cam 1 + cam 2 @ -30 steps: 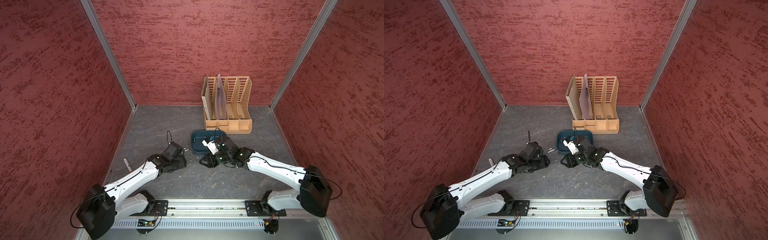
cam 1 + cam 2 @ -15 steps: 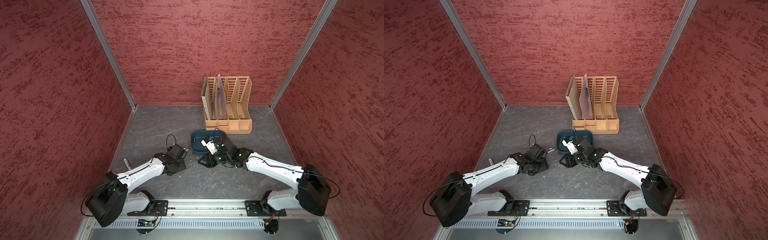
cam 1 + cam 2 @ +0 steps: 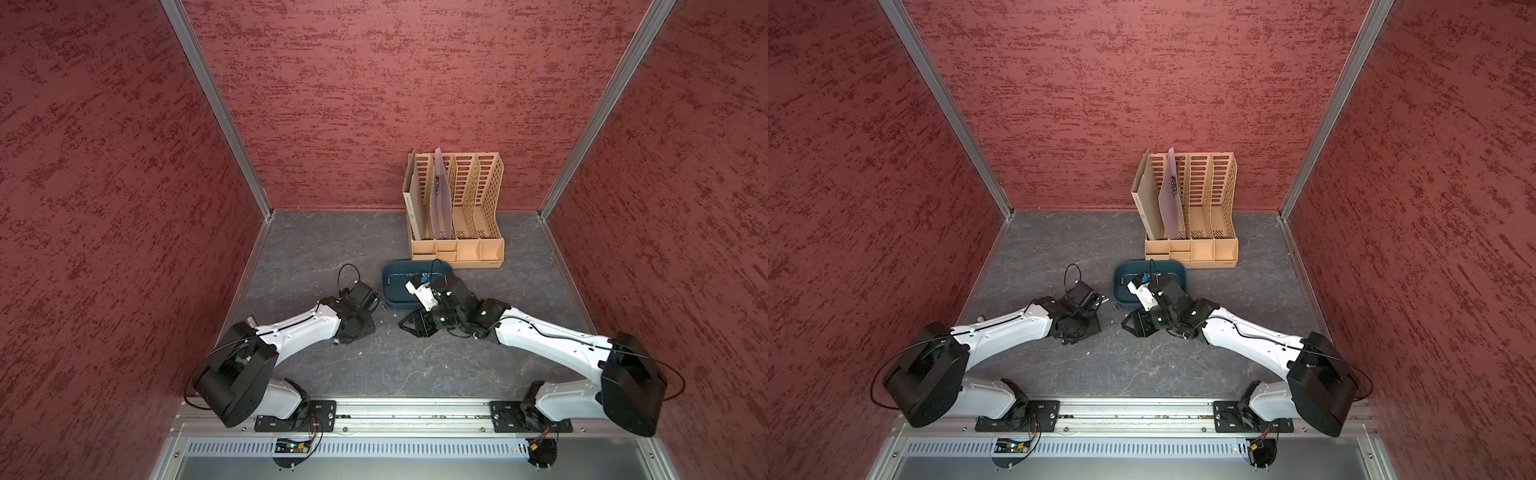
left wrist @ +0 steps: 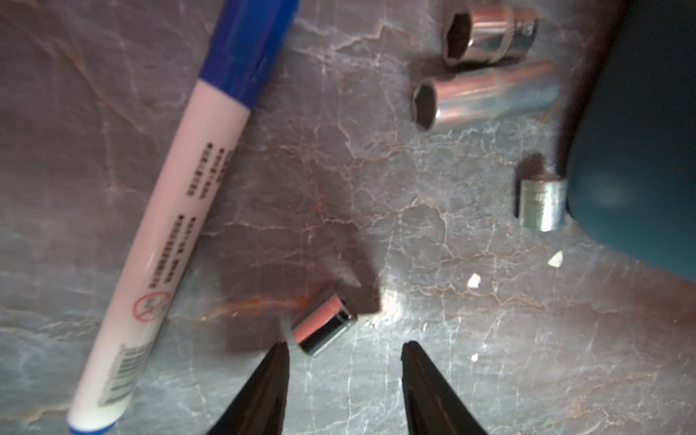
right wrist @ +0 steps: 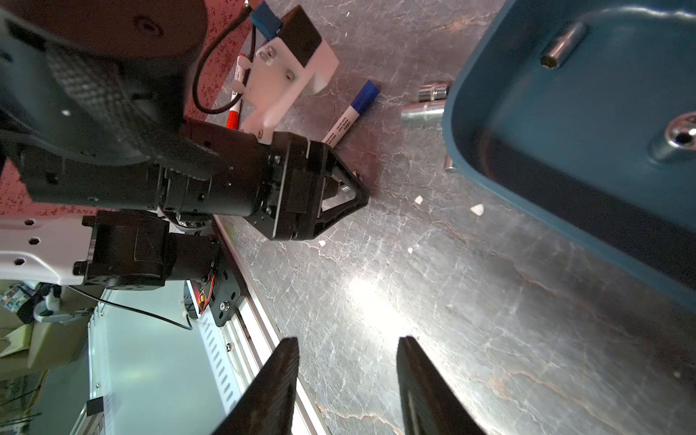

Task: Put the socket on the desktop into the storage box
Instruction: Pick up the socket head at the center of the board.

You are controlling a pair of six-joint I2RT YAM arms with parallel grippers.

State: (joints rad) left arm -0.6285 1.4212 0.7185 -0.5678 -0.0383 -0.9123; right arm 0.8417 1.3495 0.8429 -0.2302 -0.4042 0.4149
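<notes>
tan file rack (image 3: 469, 249): upright at back wall | blue-capped marker (image 4: 180, 211): lying flat on grey tabletop (image 3: 332, 232) | white crumbs (image 4: 473, 280): scattered

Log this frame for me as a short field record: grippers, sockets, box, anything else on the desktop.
left gripper: open, tips just short of the small socket lying on the desktop, not clamped
right gripper: open, empty, above bare desktop
storage box: holds a slim socket and a wider socket
outside the box: small socket, long socket, stubby socket, short socket beside the box wall
other items: blue marker, file rack
</notes>
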